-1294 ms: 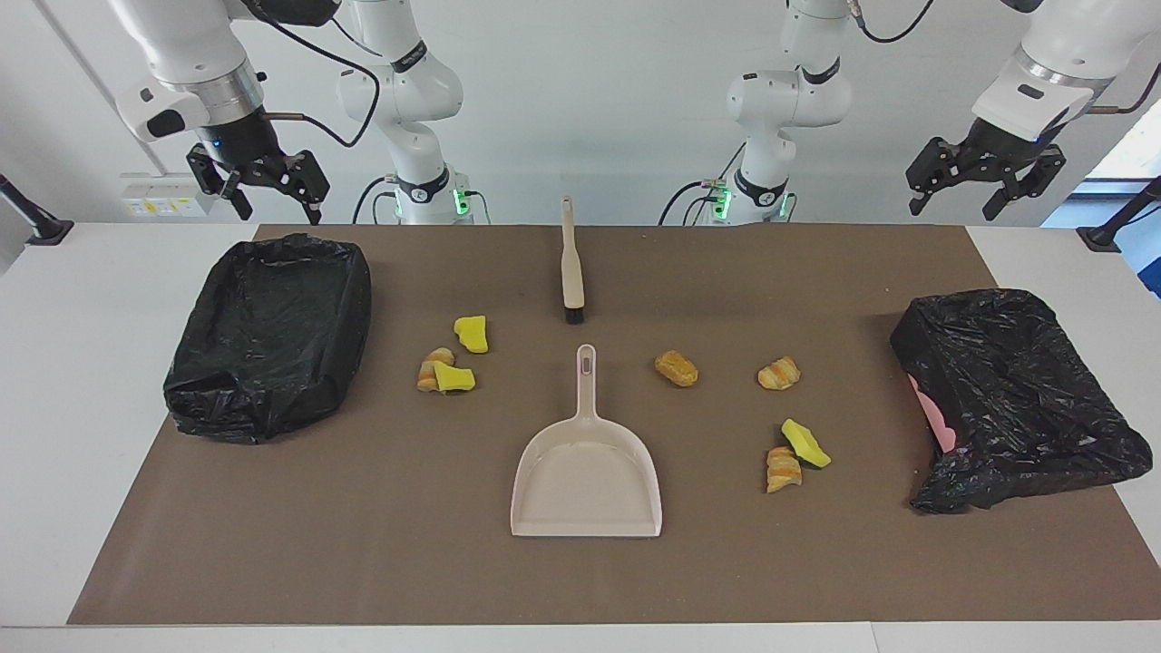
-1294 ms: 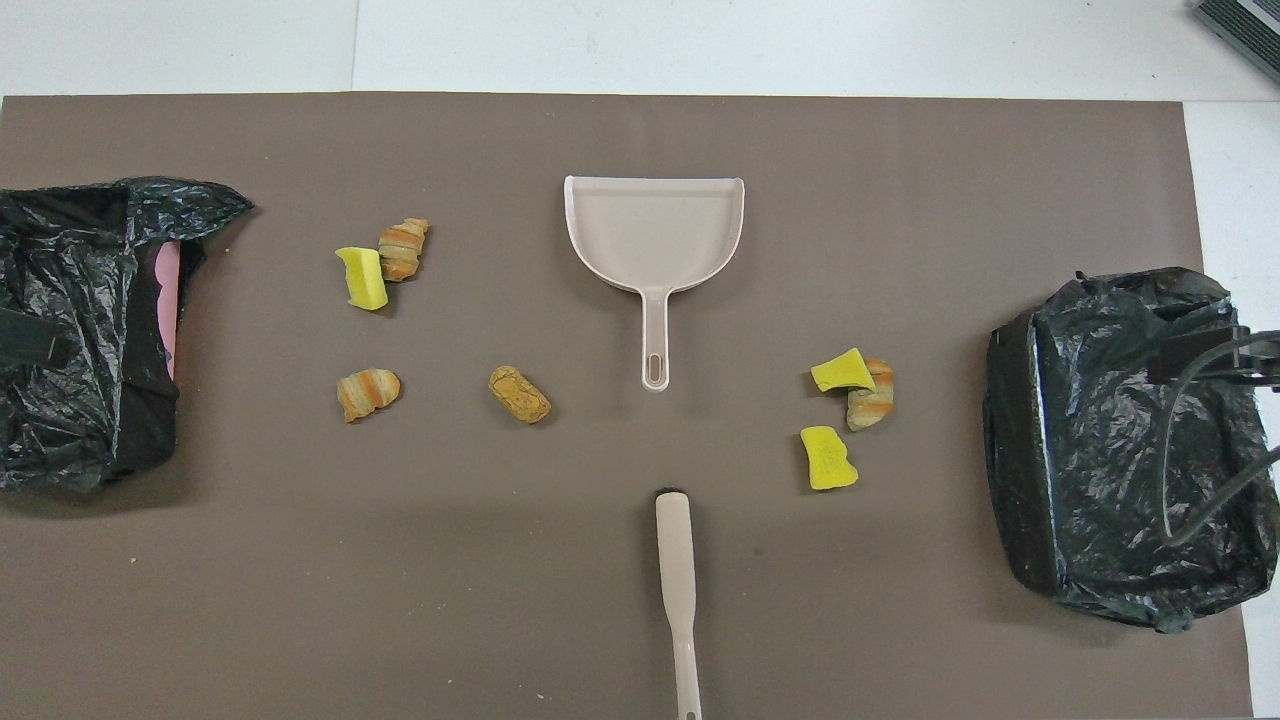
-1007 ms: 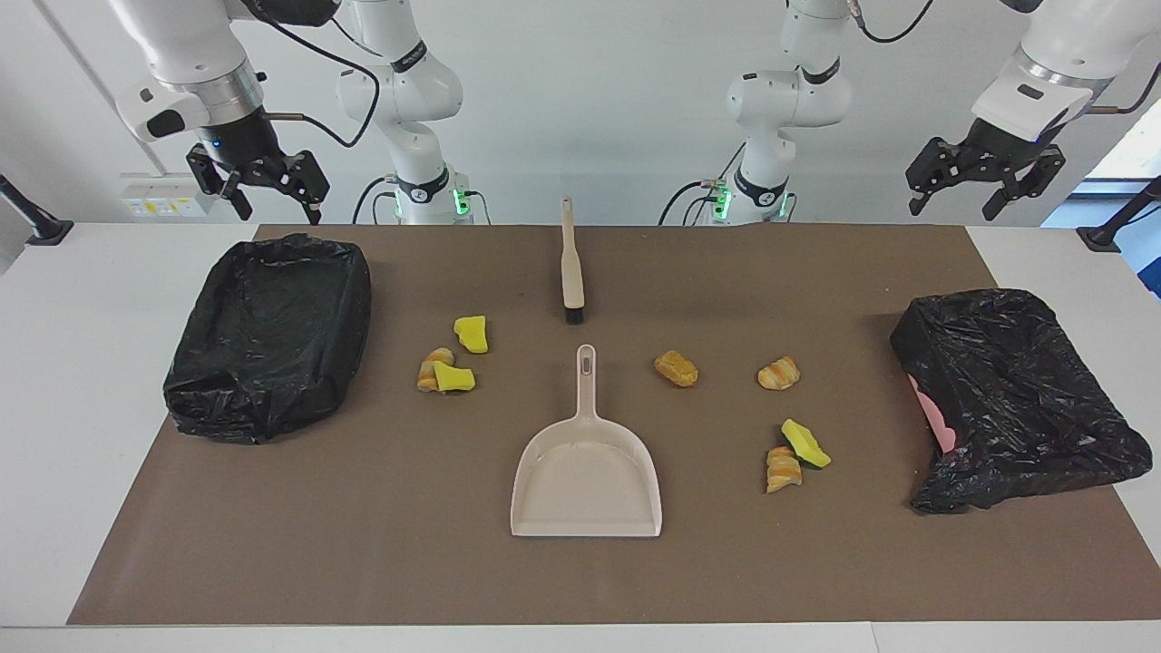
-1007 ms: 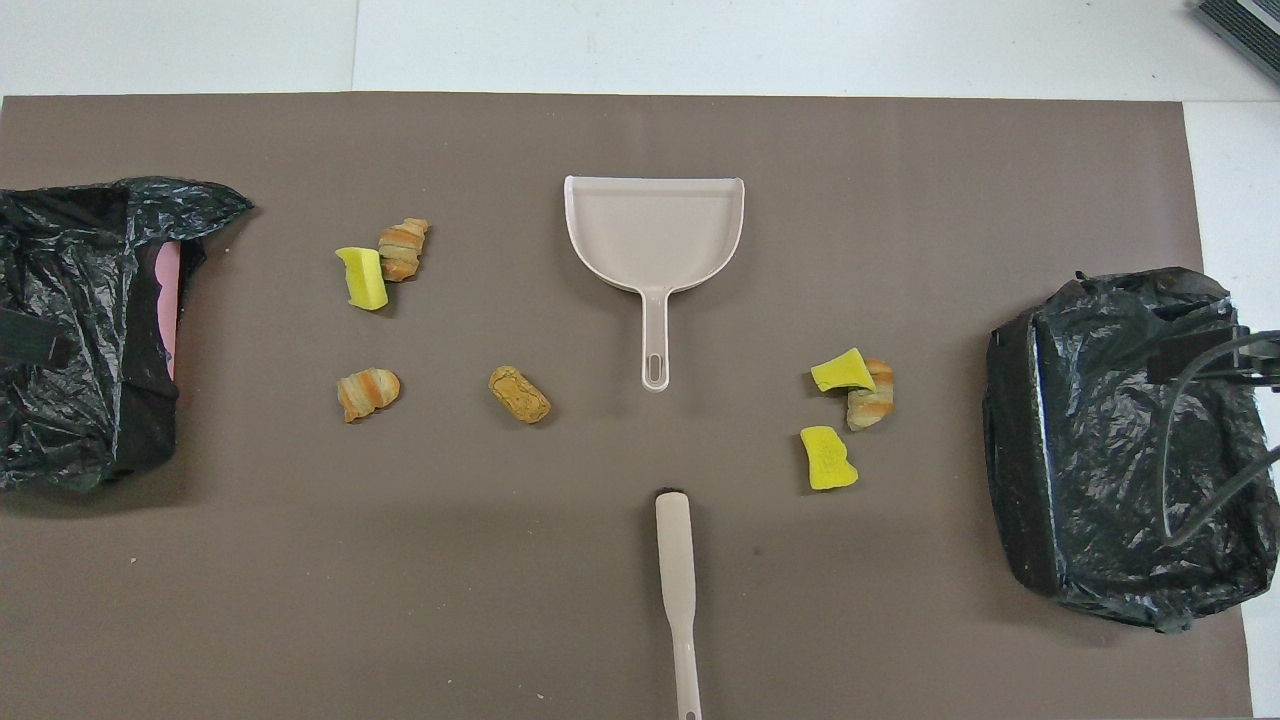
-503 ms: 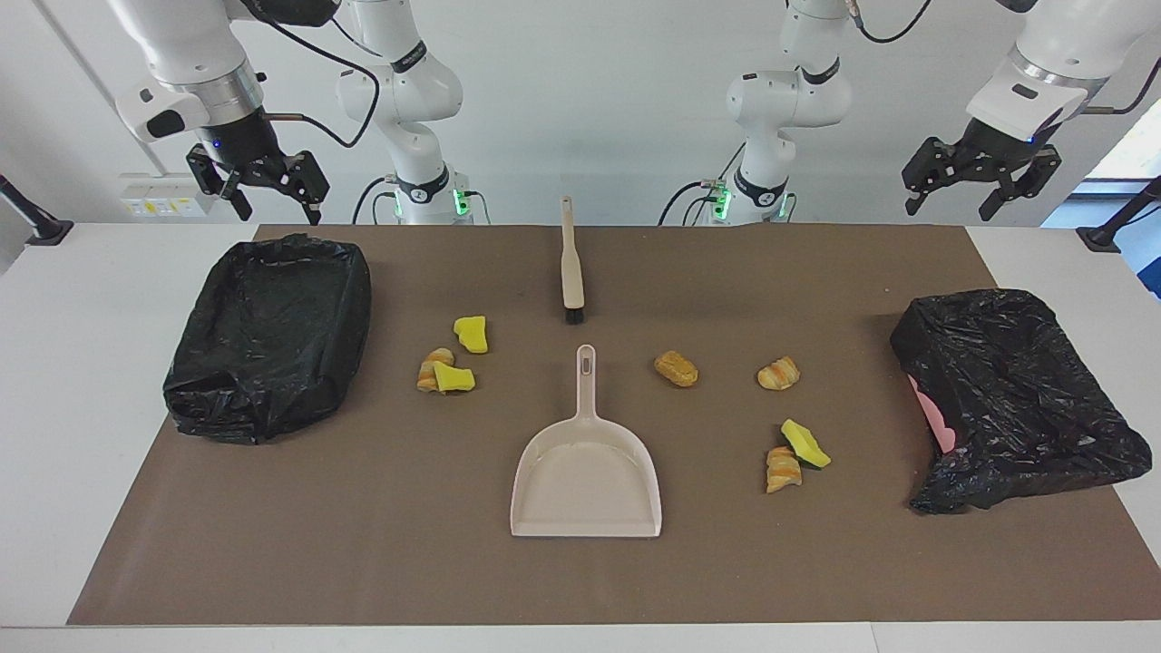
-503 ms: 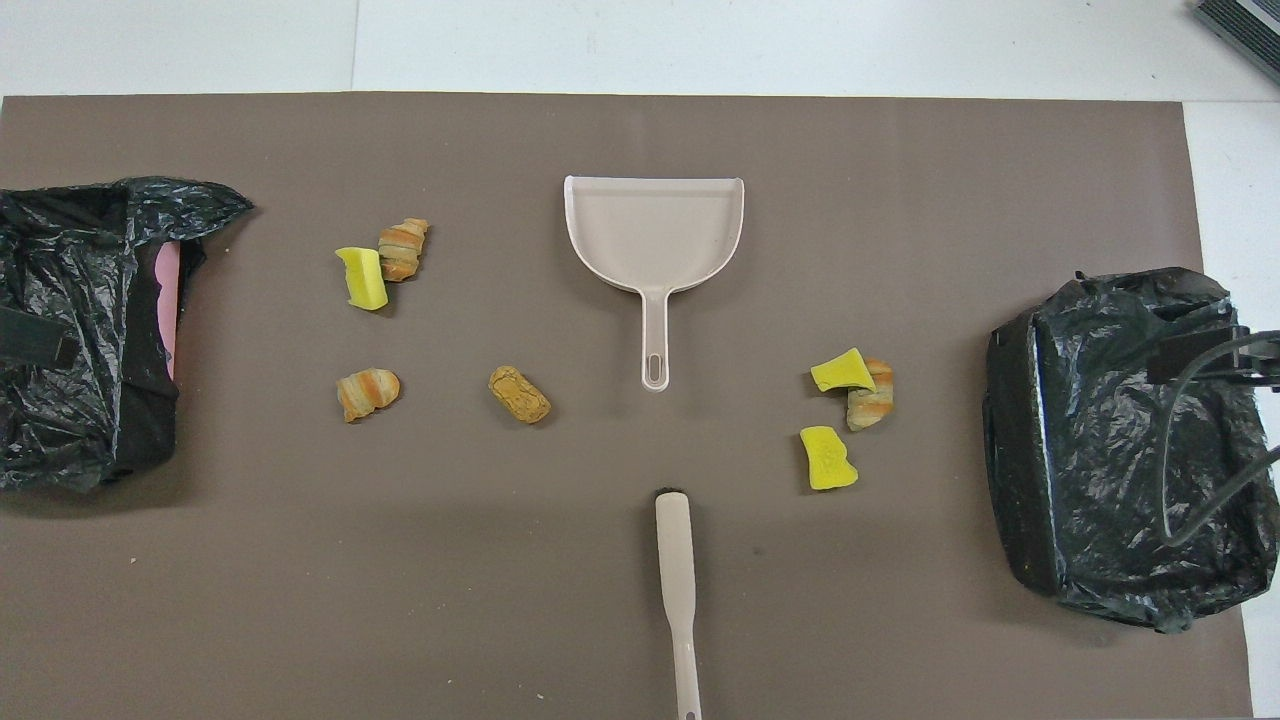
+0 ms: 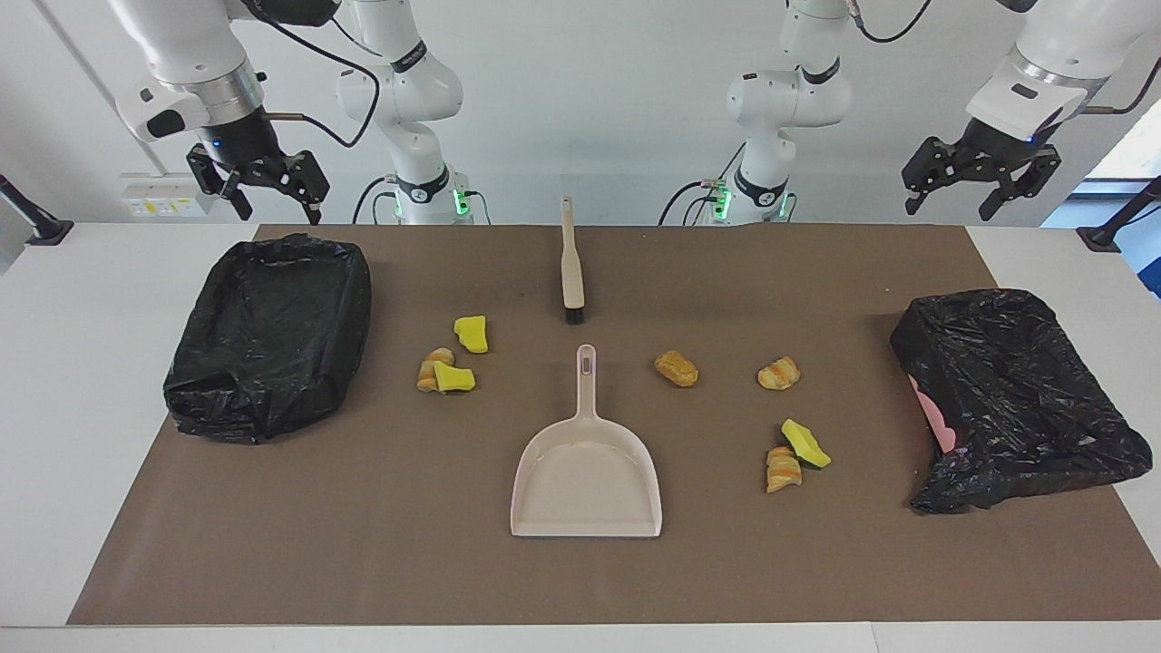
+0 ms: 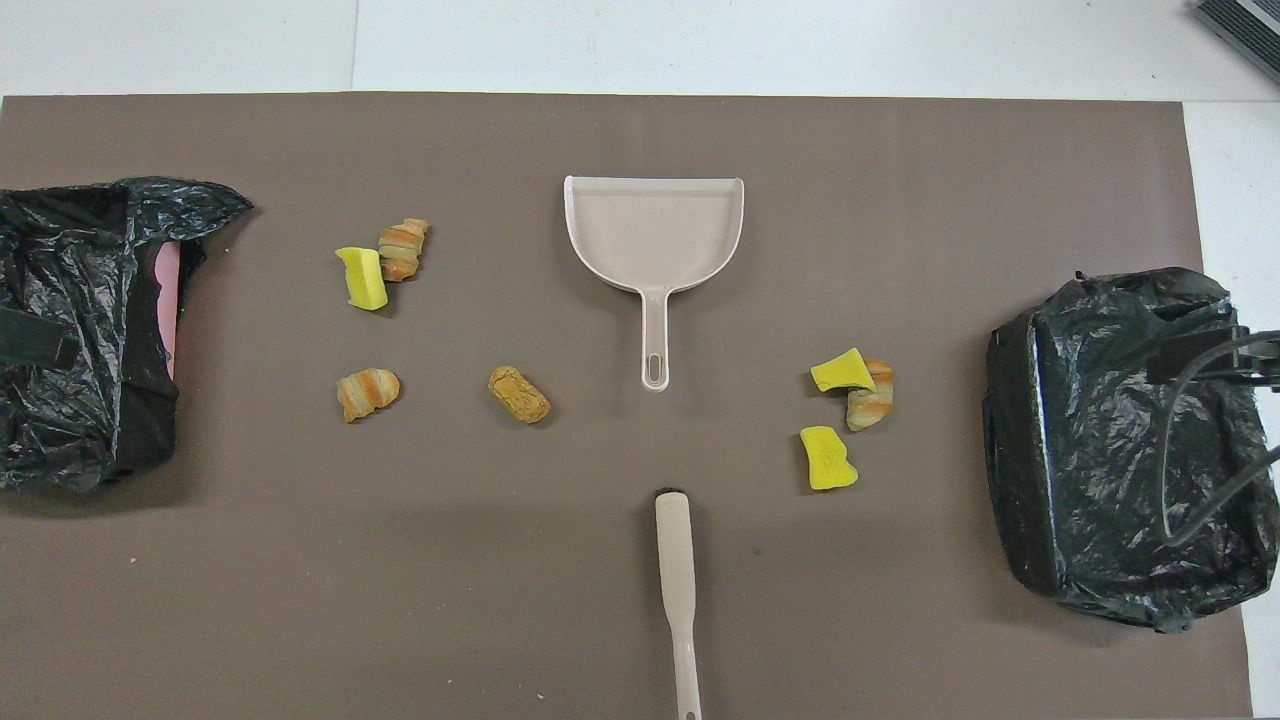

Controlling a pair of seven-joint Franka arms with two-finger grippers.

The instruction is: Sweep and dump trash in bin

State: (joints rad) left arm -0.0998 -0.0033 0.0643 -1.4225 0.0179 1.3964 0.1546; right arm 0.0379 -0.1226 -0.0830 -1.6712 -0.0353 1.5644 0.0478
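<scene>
Tabletop (image 7: pixel 54 381) carries a brown mat (image 7: pixel 580 571), with a black-lined bin (image 7: pixel 272 336) at the right arm's end and a second black-bagged bin (image 7: pixel 1016 399), tipped and showing pink, at the left arm's end. Both arms wait raised. The right gripper (image 7: pixel 263 186) hangs high above its bin, jaws spread wide and empty; the left gripper (image 7: pixel 980 177) hangs likewise by the other bin, jaws wide, holding nothing. Mid-mat lies the beige dustpan (image 7: pixel 586 472), its handle pointing at the brush (image 7: pixel 571 263) nearer the robots. The trash (image 7: pixel 677 368) lies scattered on the mat to both sides of the dustpan: sponge chunks and striped pastry lumps.
</scene>
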